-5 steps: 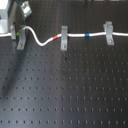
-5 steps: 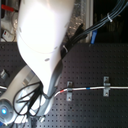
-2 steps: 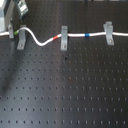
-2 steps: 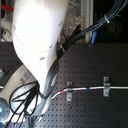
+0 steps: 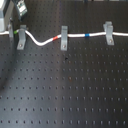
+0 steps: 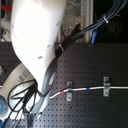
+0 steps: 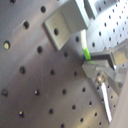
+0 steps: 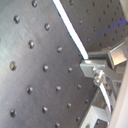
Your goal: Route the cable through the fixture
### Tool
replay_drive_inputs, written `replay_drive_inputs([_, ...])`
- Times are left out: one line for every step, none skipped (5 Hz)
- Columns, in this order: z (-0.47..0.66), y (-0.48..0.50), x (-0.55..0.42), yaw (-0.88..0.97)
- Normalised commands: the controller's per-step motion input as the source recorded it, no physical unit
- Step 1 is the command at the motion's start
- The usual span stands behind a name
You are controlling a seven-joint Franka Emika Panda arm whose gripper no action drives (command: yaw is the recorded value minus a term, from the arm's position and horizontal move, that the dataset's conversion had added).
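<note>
The white cable (image 5: 75,36) runs across the black perforated board through the middle clip (image 5: 64,39) and the right clip (image 5: 108,33), with a red band left of the middle clip and a blue band between them. The fixture (image 5: 21,38), the left grey clip, has the cable passing at its top. I cannot tell whether the cable sits inside it. My gripper (image 5: 13,31) is just to the first exterior view's left of the fixture, shut on the cable near its green band (image 7: 86,51). Both wrist views show the fingers (image 8: 95,67) pinching the cable. In the second exterior view my arm hides the fixture.
The white arm (image 6: 37,45) and its black hose bundle (image 6: 22,97) fill the second exterior view's left half. The board (image 5: 70,85) has rows of holes. A grey block (image 5: 22,6) stands at the first exterior view's top left.
My gripper has moved slightly toward the first exterior view's left with the cable. The cable's left part now lies flatter across the top of the left clip.
</note>
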Motion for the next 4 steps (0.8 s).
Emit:
replay_drive_inputs([0.00, -0.018, -0.050, 0.00])
replay_drive_inputs([0.00, 0.180, -0.010, -0.09])
replay_drive_inputs([0.00, -0.010, -0.141, 0.00])
replay_drive_inputs([-0.03, 0.253, -0.061, 0.00])
